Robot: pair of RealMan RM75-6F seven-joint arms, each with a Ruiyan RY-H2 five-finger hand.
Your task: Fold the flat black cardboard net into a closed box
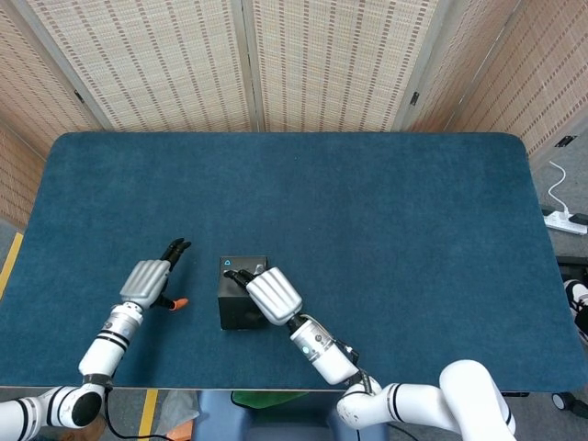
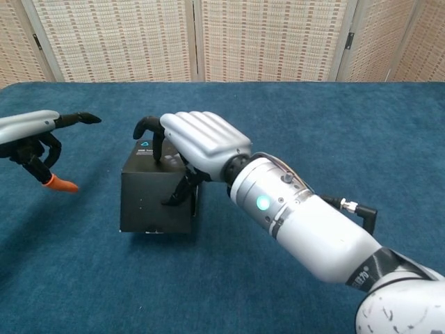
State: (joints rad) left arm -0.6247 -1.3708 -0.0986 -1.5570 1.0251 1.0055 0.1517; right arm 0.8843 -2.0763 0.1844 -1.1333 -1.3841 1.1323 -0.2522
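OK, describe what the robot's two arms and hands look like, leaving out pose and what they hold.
Both arms are glossy white tubes with black bands at the joints. The right hand has a silver-white ribbed back and black fingers; its forearm carries a small glowing green light and a black connector stub. The left hand matches, silver-white with black fingers, plus one orange fingertip.

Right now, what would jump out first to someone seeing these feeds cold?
The black cardboard box near the front-left of the blue table, with the right hand resting on its top. Then the left hand, off to the box's left and clear of it, an orange-tipped finger showing.
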